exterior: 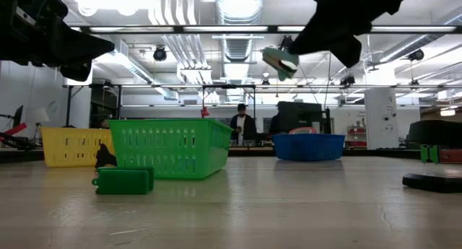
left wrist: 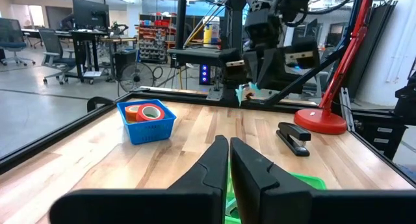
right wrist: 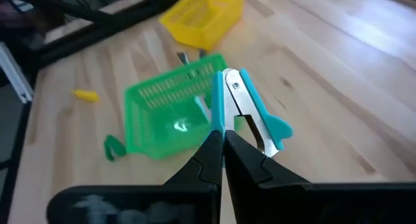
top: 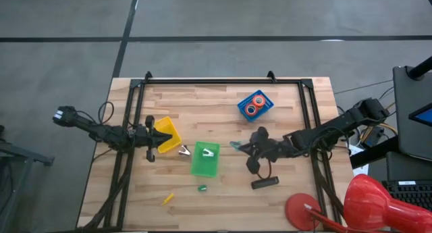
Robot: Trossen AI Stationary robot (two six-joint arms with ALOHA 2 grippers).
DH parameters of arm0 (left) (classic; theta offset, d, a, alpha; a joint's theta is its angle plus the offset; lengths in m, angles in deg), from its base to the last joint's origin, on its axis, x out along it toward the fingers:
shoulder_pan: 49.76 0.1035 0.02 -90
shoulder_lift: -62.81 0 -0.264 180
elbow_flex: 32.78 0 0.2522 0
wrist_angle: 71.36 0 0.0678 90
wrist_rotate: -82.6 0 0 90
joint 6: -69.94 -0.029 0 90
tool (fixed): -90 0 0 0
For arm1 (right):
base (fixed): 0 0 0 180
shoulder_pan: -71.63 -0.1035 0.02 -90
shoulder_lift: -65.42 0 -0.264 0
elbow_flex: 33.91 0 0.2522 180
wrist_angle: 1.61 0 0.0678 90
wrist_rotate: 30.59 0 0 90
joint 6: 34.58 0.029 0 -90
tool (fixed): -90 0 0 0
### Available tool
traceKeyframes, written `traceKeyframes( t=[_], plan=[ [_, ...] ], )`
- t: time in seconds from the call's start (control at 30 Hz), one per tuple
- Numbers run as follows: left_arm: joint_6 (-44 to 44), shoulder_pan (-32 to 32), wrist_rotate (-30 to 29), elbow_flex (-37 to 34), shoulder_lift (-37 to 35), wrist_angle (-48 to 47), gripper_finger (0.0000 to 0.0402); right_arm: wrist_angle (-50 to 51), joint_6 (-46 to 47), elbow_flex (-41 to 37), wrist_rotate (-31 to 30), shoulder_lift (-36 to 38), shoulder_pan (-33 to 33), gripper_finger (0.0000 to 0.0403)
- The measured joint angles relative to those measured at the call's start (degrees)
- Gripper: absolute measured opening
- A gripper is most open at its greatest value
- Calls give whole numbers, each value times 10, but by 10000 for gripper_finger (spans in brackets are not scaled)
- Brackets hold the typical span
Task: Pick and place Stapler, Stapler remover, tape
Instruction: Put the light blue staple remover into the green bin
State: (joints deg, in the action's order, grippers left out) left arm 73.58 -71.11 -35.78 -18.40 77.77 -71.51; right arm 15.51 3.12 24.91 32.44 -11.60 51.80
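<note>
My right gripper [top: 240, 146] is shut on a teal stapler remover [right wrist: 250, 110] and hangs high over the table [exterior: 280, 60], right of the green basket [top: 205, 159]. A second remover [top: 208, 152] lies in that basket. A third [top: 183, 150] lies on the wood beside the yellow basket [top: 167, 134]. The black stapler [top: 265, 182] lies flat on the table, near my right gripper. Orange and red tape rolls [top: 255, 106] sit in the blue basket [left wrist: 148, 126]. My left gripper [left wrist: 229, 152] is shut and empty, raised over the yellow basket. My right gripper pinches the teal stapler remover between its two fingertips by one of its arms, at the open jaw end [right wrist: 224, 123]. The fingers point toward the table's left and slant downward. The remover's hinge end sticks out forward past the fingertips, and it is lifted clear of the table.
A small green piece [top: 202, 188] and a small yellow piece [top: 167, 198] lie near the table's near edge. A red desk lamp [top: 368, 204] stands at the near right corner. A black frame [top: 223, 81] runs around the table. Bare wood shows between the green and blue baskets.
</note>
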Motion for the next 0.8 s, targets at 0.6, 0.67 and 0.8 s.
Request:
traceKeyframes(
  t=[0.6,0.67,0.8],
  plan=[
    [0,0,0,0,1,0,19,-47,-132,156,5,-191,0,8],
    [0,0,0,0,1,1,20,-13,-142,189,5,-218,1,8],
    [0,0,0,0,3,1,20,44,-158,256,6,-268,1,8]
  ],
)
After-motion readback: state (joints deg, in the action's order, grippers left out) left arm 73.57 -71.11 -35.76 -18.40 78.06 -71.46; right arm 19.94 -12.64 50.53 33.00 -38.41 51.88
